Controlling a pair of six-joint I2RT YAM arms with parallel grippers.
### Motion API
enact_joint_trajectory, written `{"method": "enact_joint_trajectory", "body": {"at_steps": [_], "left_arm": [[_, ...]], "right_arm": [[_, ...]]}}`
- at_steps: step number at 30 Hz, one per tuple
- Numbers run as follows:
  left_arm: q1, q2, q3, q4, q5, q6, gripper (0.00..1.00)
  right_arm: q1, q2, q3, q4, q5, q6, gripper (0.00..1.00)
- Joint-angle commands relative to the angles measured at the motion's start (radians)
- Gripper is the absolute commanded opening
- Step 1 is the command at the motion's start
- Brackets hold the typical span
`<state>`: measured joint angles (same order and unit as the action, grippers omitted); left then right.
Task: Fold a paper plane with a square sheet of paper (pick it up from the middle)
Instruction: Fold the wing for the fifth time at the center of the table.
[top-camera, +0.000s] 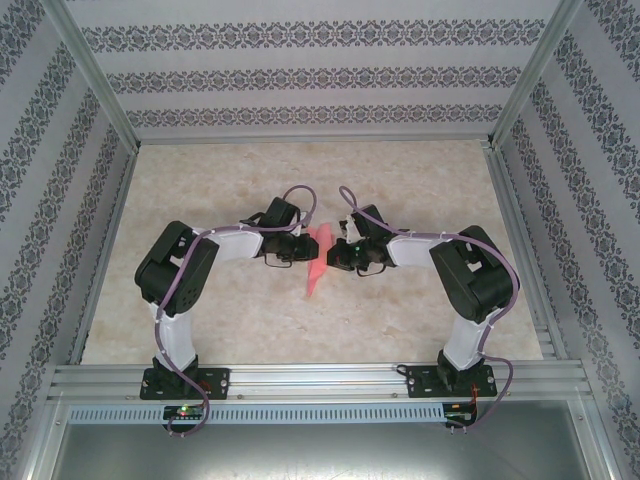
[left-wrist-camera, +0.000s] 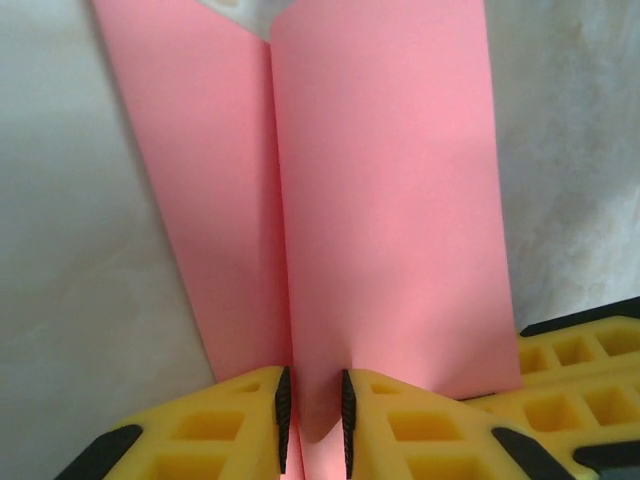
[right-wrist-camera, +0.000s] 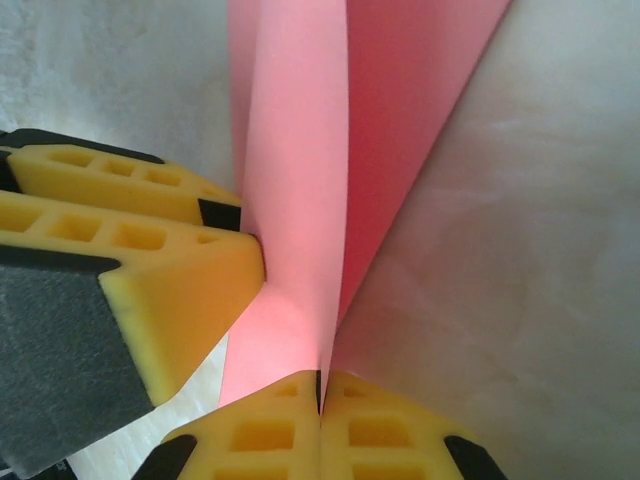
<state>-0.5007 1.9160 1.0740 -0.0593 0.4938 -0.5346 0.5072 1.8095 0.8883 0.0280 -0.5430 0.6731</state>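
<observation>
yellow fingers (right-wrist-camera: 385, 430) of the right gripper (right-wrist-camera: 320, 388) are closest to the lens in the right wrist view. they are pressed together, and the lower end of the paper (right-wrist-camera: 300, 200) is caught in the seam between them, so this gripper is clenched on the paper.

the table (top-camera: 420, 310) is the biggest thing, a pale top that looks like marble, with patterned walls (top-camera: 320, 75) on three sides and a metal rail (top-camera: 320, 380) along the near edge. on the rail stand the left arm (top-camera: 180, 275) and the right arm (top-camera: 470, 275). both are bent inward, so their wrists come close together near the middle of the table.

between the two wrists is the paper, salmon pink and already folded. from above it looks like a narrow strip with a point toward the near side. in the wrist views it has one long crease, and a flap spreads away on each side of it.

the left gripper (left-wrist-camera: 315, 390) has its black pads (left-wrist-camera: 283, 410) a little apart, and the crease of the paper goes down into this narrow gap. i cannot tell if the pads really pinch the paper or only stand around it. in the right wrist view one of its fingers touches the side of the paper.
</observation>
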Motion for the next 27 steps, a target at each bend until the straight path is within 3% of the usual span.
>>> {"method": "enact_joint_trajectory", "body": {"at_steps": [1, 15, 21, 27], "left_arm": [[0.021, -0.023, 0.013, -0.017, -0.026, 0.024, 0.27], [0.081, -0.040, 0.020, -0.043, -0.024, 0.055, 0.31], [0.091, 0.006, 0.049, -0.057, 0.016, 0.055, 0.12], [0.092, 0.046, 0.069, -0.078, 0.029, 0.072, 0.07]], "right_arm": [[0.014, -0.012, 0.027, -0.037, 0.028, -0.033, 0.00], [0.033, -0.005, 0.065, -0.080, 0.048, -0.050, 0.00], [0.040, -0.001, 0.085, -0.099, 0.052, -0.058, 0.00], [0.047, 0.001, 0.103, -0.111, 0.058, -0.073, 0.00]]}}
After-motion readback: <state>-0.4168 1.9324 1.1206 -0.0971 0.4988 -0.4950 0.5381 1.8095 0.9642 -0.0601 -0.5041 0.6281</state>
